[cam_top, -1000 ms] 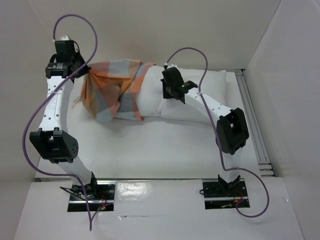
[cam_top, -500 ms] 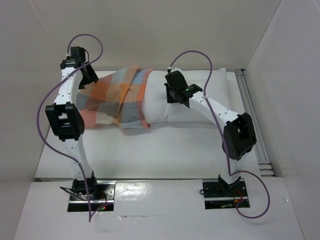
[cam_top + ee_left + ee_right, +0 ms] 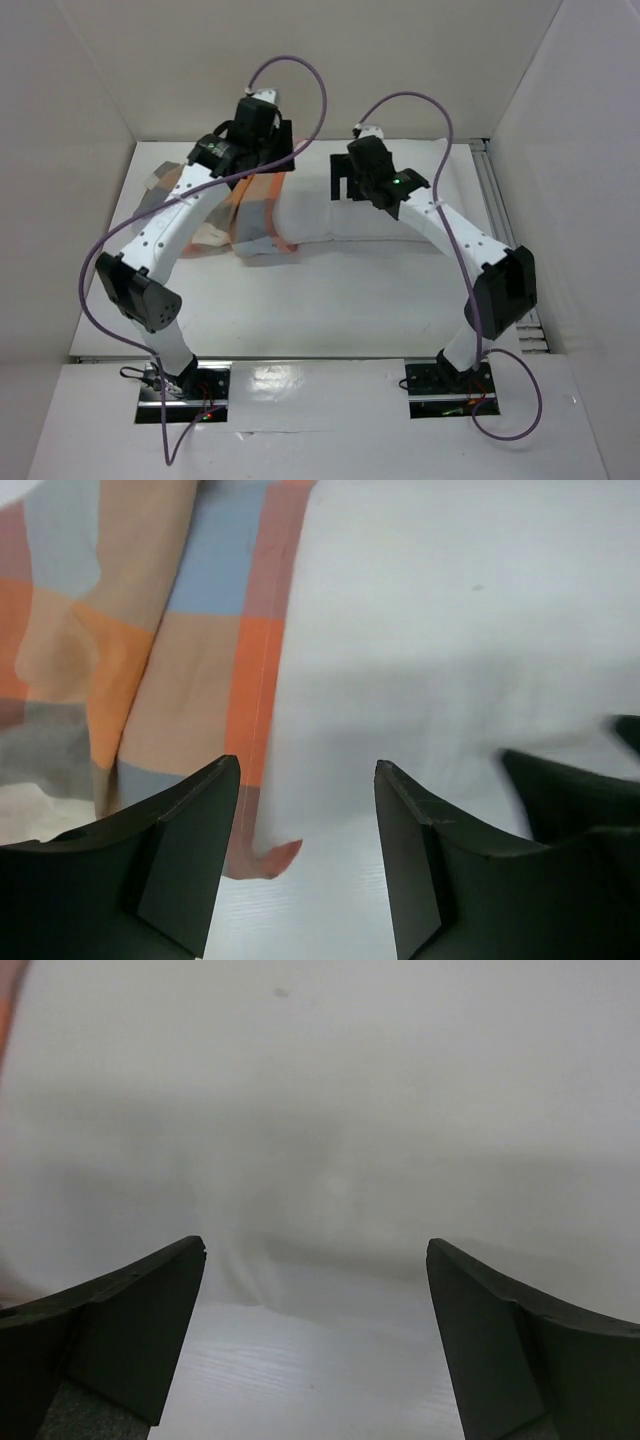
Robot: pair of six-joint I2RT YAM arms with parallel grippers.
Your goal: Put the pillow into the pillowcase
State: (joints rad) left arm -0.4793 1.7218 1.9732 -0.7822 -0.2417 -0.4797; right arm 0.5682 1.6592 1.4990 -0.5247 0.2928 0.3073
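From above, the pillow (image 3: 335, 215) lies across the upper middle of the table (image 3: 320, 300), its left end inside the checked pillowcase (image 3: 255, 222).

In the left wrist view, the left jaws stand apart and hold nothing. The pillowcase fills the upper left and the pillow the upper right.

In the right wrist view, the right jaws are spread wide and empty, with the pillow across the top of the frame.

No legible text or labels anywhere.
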